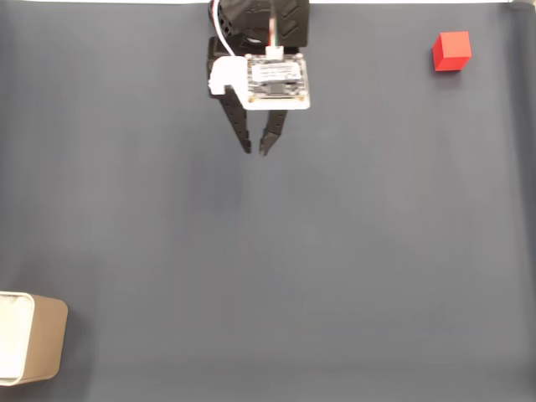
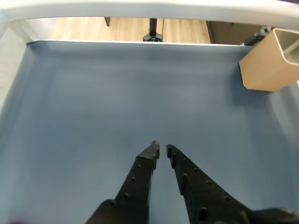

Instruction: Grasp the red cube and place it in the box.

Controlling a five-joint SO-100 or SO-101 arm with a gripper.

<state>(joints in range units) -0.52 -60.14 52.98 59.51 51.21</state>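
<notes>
- The red cube (image 1: pixel 451 51) is sitting near the top right corner of the fixed view, resting flat on the dark grey mat (image 1: pixel 335 251) with nothing touching it.
- It is looking small, rigid and probably light, with plain matte faces that should be giving the fingers decent friction rather than slipping.
- Judging by its shape, the best hold is across two opposite side faces, fingers coming down either side and squeezing at about mid-height; pinching a corner or an edge would likely be twisting it out of the grip.
- Being stiff, it should not be deforming under pressure, and it does not appear fragile.
- The gripper (image 1: pixel 256 151) is hanging near the top centre of the fixed view, well apart from the cube and to its left, with its tips pointing down the picture.
- Its jaws are standing nearly closed, only a thin gap showing between the tips, and they are holding nothing; the wrist view is showing the same narrow gap between the black fingers (image 2: pixel 140 177) over bare mat.
- They would need opening wider before straddling the cube.
- The box (image 1: pixel 29 347) is lying at the bottom left corner of the fixed view, far from both cube and gripper; in the wrist view it is appearing at the upper right.
</notes>
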